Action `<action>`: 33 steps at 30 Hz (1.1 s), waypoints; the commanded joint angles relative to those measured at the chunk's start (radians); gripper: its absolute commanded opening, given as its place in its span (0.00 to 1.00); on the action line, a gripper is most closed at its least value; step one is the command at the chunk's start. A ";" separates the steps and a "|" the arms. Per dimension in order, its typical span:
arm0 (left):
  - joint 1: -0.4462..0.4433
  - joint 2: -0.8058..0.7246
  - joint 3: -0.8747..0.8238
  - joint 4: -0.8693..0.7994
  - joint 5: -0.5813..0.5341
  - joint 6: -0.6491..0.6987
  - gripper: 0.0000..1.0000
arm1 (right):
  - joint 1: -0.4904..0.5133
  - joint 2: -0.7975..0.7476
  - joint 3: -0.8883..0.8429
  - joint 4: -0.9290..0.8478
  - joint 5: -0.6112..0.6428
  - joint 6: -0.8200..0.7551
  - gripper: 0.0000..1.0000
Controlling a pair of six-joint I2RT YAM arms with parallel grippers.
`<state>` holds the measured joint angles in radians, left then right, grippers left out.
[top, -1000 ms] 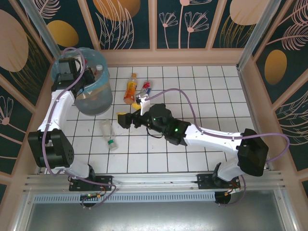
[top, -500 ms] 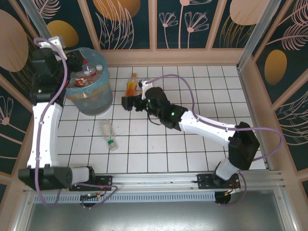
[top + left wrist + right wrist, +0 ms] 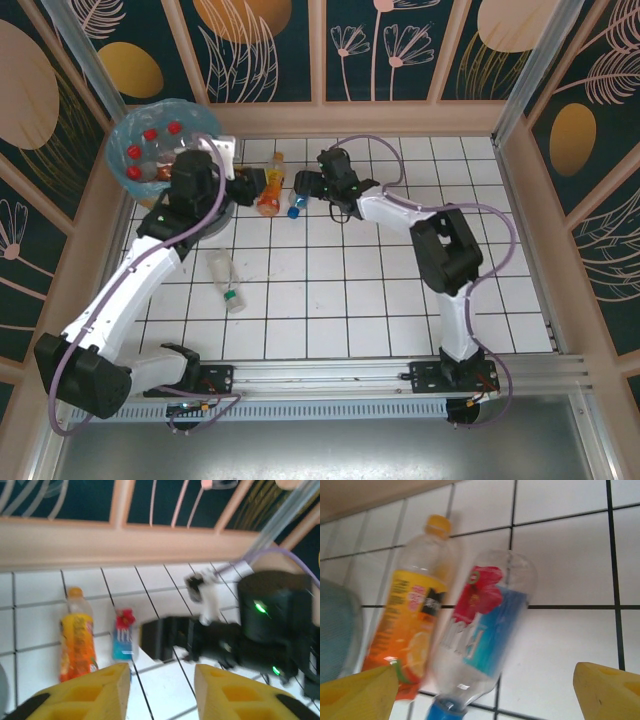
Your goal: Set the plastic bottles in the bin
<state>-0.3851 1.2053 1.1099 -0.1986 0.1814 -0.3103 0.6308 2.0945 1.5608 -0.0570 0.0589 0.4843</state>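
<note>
The bin (image 3: 138, 135), lined with a light-blue bag, stands at the far left and holds several red-capped plastic bottles. On the tiles beside it lie an orange-label bottle (image 3: 271, 186) (image 3: 77, 642) (image 3: 415, 620) and a blue-label bottle with a blue cap (image 3: 297, 203) (image 3: 123, 636) (image 3: 487, 630). A clear bottle with a green cap (image 3: 226, 279) lies nearer the arms. My left gripper (image 3: 243, 186) (image 3: 162, 676) hangs open and empty just left of the orange bottle. My right gripper (image 3: 304, 185) (image 3: 482, 676) is wide open, with the blue-label bottle lying below its fingers, untouched.
A raised wooden border (image 3: 360, 117) and patterned walls close off the far edge and both sides of the white tiled table (image 3: 380, 300). The two grippers face each other a short way apart across the two bottles. The bin's wall (image 3: 332, 625) is just left of the orange bottle.
My left arm swung from over the bin to above the table beside the orange bottle, and its jaws opened. My right arm reached farther back, over the blue-label bottle.
</note>
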 commanded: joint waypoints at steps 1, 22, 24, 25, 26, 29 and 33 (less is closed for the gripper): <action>-0.023 -0.047 -0.057 0.110 0.044 0.005 0.44 | 0.001 0.088 0.134 -0.053 0.013 0.001 0.93; -0.028 -0.093 -0.129 0.124 -0.014 0.003 0.56 | 0.002 0.225 0.264 -0.276 0.031 -0.031 0.66; -0.028 -0.092 -0.132 0.126 -0.016 -0.002 0.56 | 0.002 0.194 0.227 -0.269 0.024 -0.033 0.65; -0.027 -0.090 -0.132 0.125 -0.019 -0.006 0.56 | 0.002 0.178 0.205 -0.263 0.013 -0.036 0.66; -0.028 -0.089 -0.131 0.125 -0.020 -0.011 0.56 | 0.002 0.163 0.185 -0.255 0.002 -0.038 0.67; -0.028 -0.089 -0.131 0.128 -0.020 -0.029 0.56 | 0.003 0.112 0.126 -0.239 -0.034 -0.045 0.65; -0.028 -0.091 -0.131 0.152 -0.021 -0.066 0.57 | 0.009 -0.016 -0.028 -0.135 -0.076 -0.051 0.64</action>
<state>-0.4099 1.1282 0.9859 -0.1036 0.1715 -0.3367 0.6312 2.1815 1.6073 -0.2344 0.0311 0.4503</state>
